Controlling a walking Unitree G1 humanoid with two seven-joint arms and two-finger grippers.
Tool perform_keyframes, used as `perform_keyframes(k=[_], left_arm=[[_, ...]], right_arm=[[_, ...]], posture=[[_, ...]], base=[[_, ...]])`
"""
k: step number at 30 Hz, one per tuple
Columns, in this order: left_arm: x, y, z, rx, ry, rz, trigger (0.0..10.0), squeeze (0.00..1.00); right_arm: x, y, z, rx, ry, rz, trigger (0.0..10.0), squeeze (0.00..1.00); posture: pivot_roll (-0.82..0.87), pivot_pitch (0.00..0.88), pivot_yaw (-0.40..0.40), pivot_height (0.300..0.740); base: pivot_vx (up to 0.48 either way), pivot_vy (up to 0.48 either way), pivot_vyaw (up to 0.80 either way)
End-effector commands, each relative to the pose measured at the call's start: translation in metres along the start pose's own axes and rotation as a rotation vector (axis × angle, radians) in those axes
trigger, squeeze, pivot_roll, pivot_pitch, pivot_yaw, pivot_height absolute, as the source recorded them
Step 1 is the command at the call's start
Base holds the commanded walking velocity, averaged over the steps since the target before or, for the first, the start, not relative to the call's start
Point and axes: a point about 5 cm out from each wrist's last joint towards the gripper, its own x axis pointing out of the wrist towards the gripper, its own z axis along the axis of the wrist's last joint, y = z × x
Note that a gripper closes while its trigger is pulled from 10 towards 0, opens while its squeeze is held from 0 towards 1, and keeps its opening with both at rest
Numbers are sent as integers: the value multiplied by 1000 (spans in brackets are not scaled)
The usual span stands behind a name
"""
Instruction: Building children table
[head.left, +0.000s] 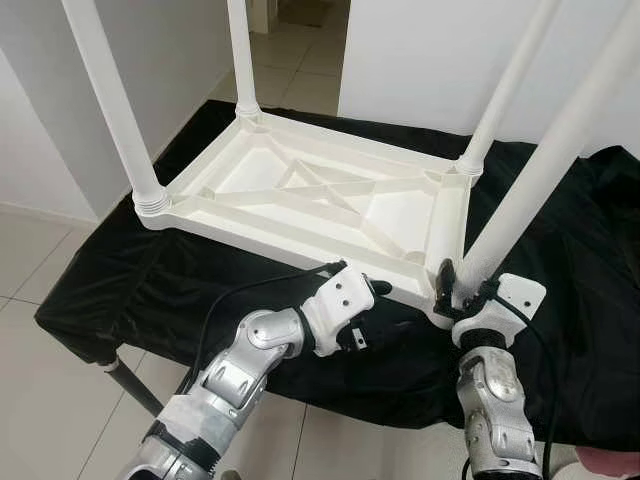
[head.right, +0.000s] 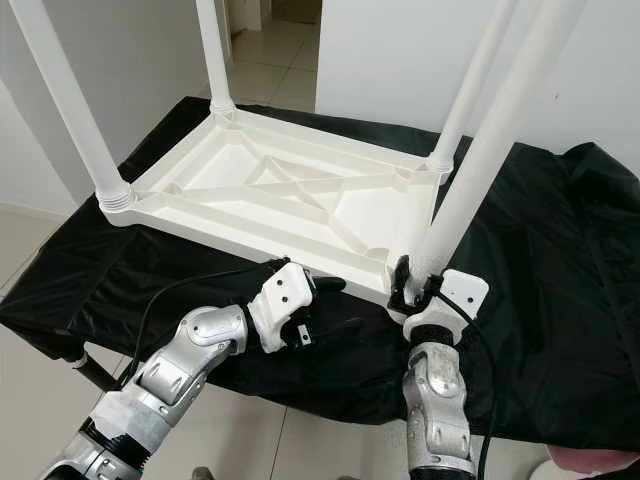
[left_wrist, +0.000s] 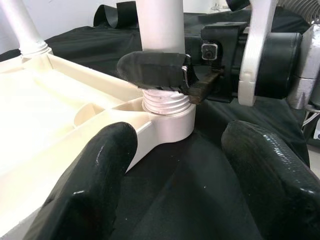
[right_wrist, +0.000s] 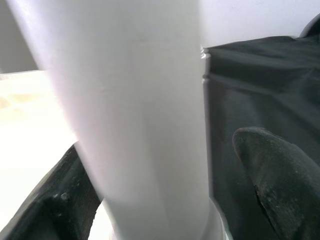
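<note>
A white plastic children's table (head.left: 250, 215) lies upside down on a black cloth, its legs pointing up. My right gripper (head.left: 462, 285) is open around the near-right leg (head.left: 540, 170) just above its threaded socket (left_wrist: 167, 107) at the table's corner. In the right wrist view the leg (right_wrist: 140, 115) stands between the two black fingers (right_wrist: 280, 175). My left gripper (head.left: 378, 290) is open, low over the cloth beside the table's front edge, and points at that same corner. Its fingers (left_wrist: 95, 175) hold nothing. The other three legs (head.left: 110, 100) stand in their sockets.
The black cloth (head.left: 150, 280) covers a low stand with a dark leg (head.left: 130, 385) at the front left. Pale floor tiles (head.left: 40, 260) lie around it, white walls (head.left: 420, 50) stand behind, and a doorway opens at the back. The upright legs crowd the space above the table.
</note>
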Motion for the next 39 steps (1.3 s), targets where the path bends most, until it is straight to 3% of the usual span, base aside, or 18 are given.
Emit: perform_keyframes(k=[1, 14, 17, 25, 26, 27, 28, 29, 39], left_arm=[[1, -1, 2, 10, 5, -18, 10000, 0], [2, -2, 2, 17, 7, -24, 10000, 0], [3, -3, 3, 18, 5, -24, 10000, 0], [5, -3, 4, 35, 7, -31, 10000, 0], [6, -2, 5, 36, 6, -29, 10000, 0], [6, -2, 5, 36, 6, -29, 10000, 0], [6, -2, 5, 36, 6, -26, 10000, 0], [5, -1, 5, 37, 5, -24, 10000, 0], [3, -1, 5, 35, 11, -14, 10000, 0]], right_arm=[[-1, -6, -2, -3, -8, 79, 10000, 0], [8, -17, -2, -73, 35, 359, 10000, 0], [19, -21, 1, -104, 55, 491, 10000, 0], [33, -24, 1, -154, 112, 619, 10000, 0], [34, -26, 1, -162, 123, 628, 3216, 0], [34, -26, 1, -162, 123, 628, 3216, 0], [35, -27, 0, -165, 130, 630, 745, 0], [35, -29, -1, -165, 142, 642, 0, 0], [32, -40, -6, -166, 182, 673, 0, 0]], posture=[[-88, 0, -32, 740], [-84, 0, -25, 740], [-85, 0, -22, 740], [-79, 0, -22, 740], [-75, 0, -26, 740], [-75, 0, -26, 740], [-75, 0, -26, 740], [-72, 0, -27, 740], [-66, 0, -25, 740]], base=[[0, 0, 0], [0, 0, 0], [0, 0, 0], [0, 0, 0], [0, 0, 0], [0, 0, 0], [0, 0, 0], [0, 0, 0], [0, 0, 0]])
